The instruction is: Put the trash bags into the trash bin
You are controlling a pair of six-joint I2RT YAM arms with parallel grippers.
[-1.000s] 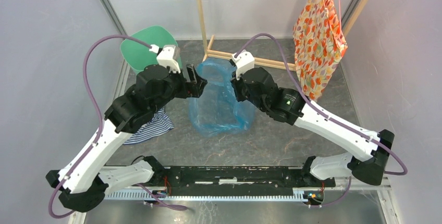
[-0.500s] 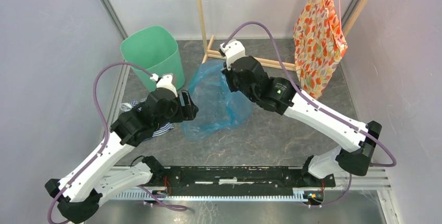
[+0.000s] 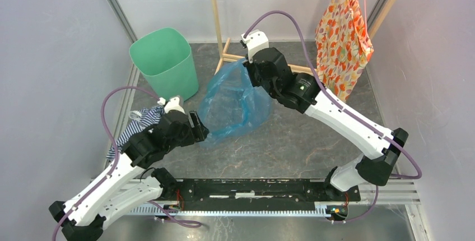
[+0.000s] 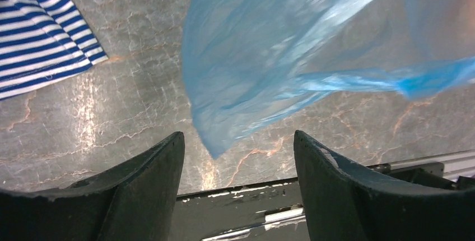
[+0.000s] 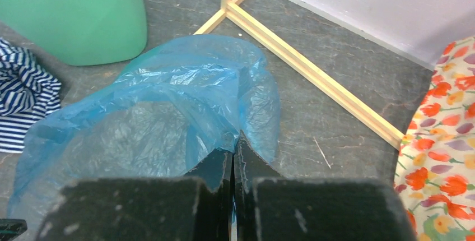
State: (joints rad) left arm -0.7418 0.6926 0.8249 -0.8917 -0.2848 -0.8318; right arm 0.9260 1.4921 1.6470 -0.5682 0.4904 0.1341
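Observation:
The light-blue trash bag (image 3: 232, 103) lies spread on the table's middle, and one edge of it is lifted. My right gripper (image 3: 250, 75) is shut on that bunched edge (image 5: 235, 146), the film puffing out ahead of its fingers (image 5: 168, 117). The mint-green trash bin (image 3: 165, 61) stands upright at the far left, apart from the bag (image 5: 73, 11). My left gripper (image 3: 203, 131) is open at the bag's near-left corner. In its wrist view the bag's corner (image 4: 218, 146) points down between the spread fingers (image 4: 238, 140), and neither finger touches it.
A blue-and-white striped cloth (image 3: 137, 126) lies left of my left arm (image 4: 39, 33). An orange floral fabric (image 3: 341, 39) hangs at the far right. A wooden frame (image 3: 218, 22) stands behind the bag, its base rails on the table (image 5: 313, 73).
My left arm drew back toward the near edge, away from the bin, its jaws narrowing a little. My right gripper carried the bag's edge farther back, dragging the bag along.

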